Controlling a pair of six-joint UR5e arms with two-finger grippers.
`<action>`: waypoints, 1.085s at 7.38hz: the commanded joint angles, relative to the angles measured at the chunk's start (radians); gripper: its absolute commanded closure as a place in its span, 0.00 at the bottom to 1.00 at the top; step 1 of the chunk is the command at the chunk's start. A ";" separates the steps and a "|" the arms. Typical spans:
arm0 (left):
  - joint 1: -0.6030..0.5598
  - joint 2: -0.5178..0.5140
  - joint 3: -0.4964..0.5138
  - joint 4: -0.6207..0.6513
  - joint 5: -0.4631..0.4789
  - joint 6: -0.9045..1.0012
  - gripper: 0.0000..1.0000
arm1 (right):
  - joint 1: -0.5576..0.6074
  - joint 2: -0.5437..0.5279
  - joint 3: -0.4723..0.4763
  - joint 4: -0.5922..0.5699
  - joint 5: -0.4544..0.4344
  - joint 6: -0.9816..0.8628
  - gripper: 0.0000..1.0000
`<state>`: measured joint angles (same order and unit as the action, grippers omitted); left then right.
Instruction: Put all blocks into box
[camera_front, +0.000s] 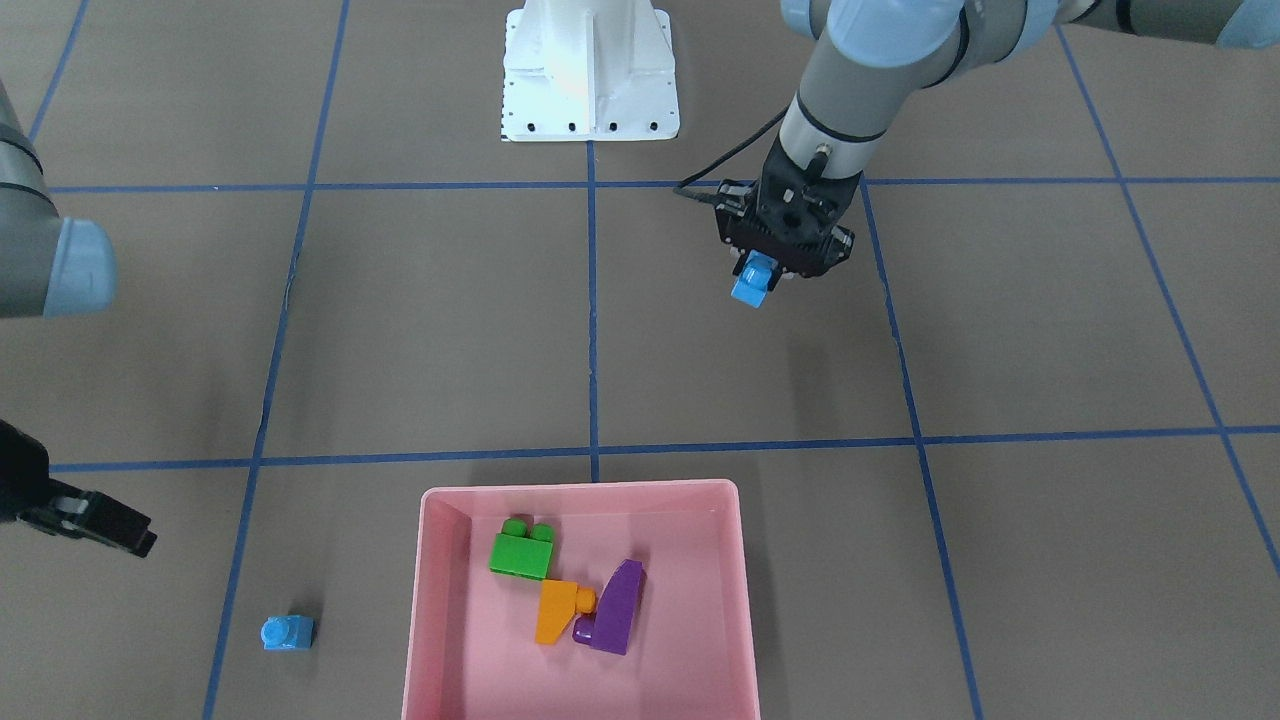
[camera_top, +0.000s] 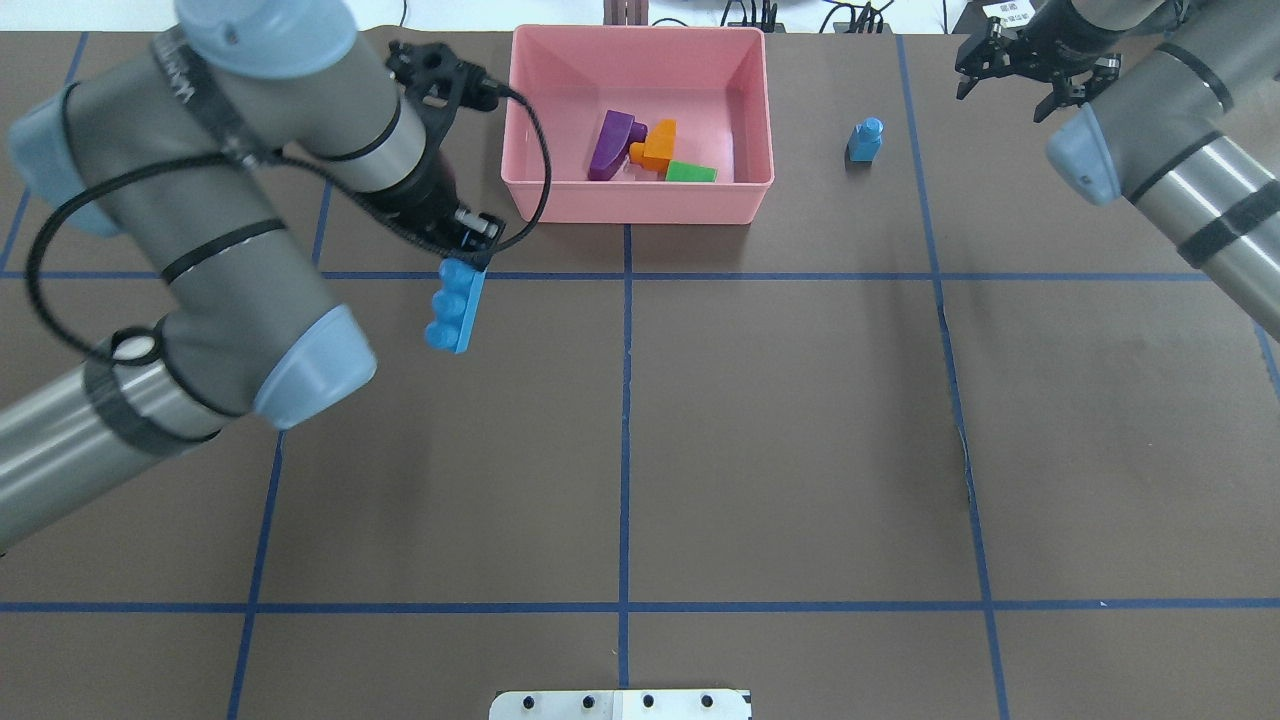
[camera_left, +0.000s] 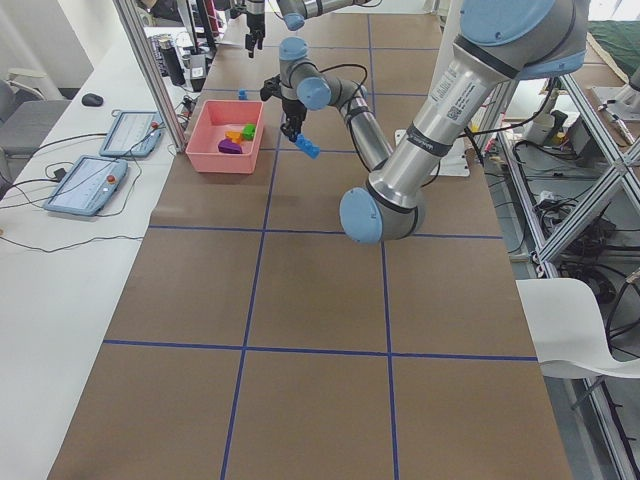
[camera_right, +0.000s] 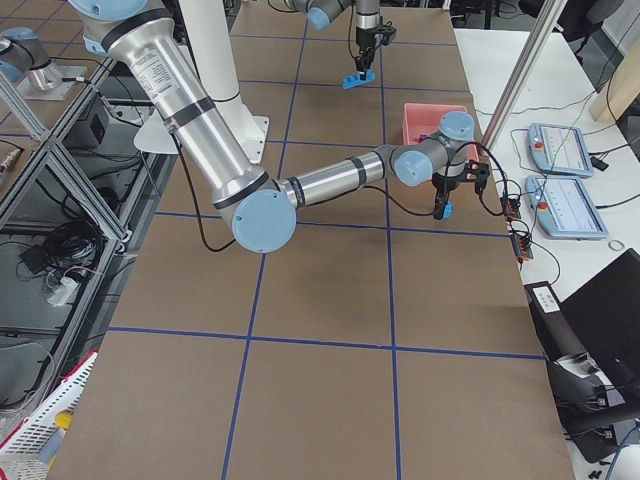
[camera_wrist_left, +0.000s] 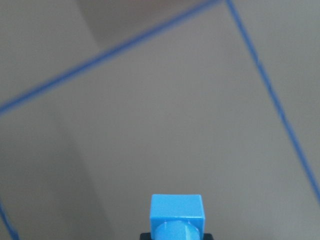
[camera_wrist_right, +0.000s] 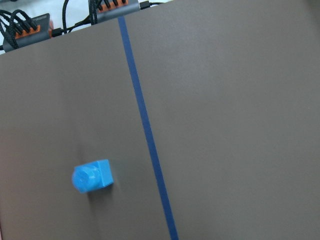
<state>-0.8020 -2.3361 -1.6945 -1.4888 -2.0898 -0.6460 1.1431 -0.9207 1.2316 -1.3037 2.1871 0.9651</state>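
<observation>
left gripper (camera_top: 470, 255) fingers clamp one end of the long blue brick (camera_top: 455, 310), which hangs below them over the brown table (camera_top: 800, 420) gridded with blue tape. right gripper (camera_top: 1010, 85) fingers stand apart, and the small blue brick (camera_top: 865, 140) stands near them. the pink box (camera_top: 640, 205) between the grippers holds the green brick (camera_top: 690, 172), orange brick (camera_top: 660, 145) and purple brick (camera_top: 610, 145).

The long blue brick (camera_top: 455, 312) and pink tray (camera_top: 640, 205) look like smooth, slightly glossy plastic. The brown table cover (camera_top: 800, 450) is matt, with blue tape lines (camera_top: 626, 420). The white base (camera_front: 590, 75) looks like glossy painted metal.
</observation>
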 joint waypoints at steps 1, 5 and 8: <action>-0.055 -0.207 0.445 -0.331 0.010 -0.139 1.00 | -0.041 0.147 -0.180 0.065 -0.088 0.003 0.00; -0.091 -0.371 0.786 -0.620 0.097 -0.319 1.00 | -0.103 0.198 -0.325 0.236 -0.191 0.015 0.00; -0.098 -0.393 0.858 -0.680 0.163 -0.319 0.50 | -0.141 0.197 -0.334 0.238 -0.198 0.014 0.00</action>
<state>-0.9049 -2.7227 -0.8807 -2.1254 -1.9513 -0.9644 1.0195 -0.7252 0.9045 -1.0680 1.9926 0.9787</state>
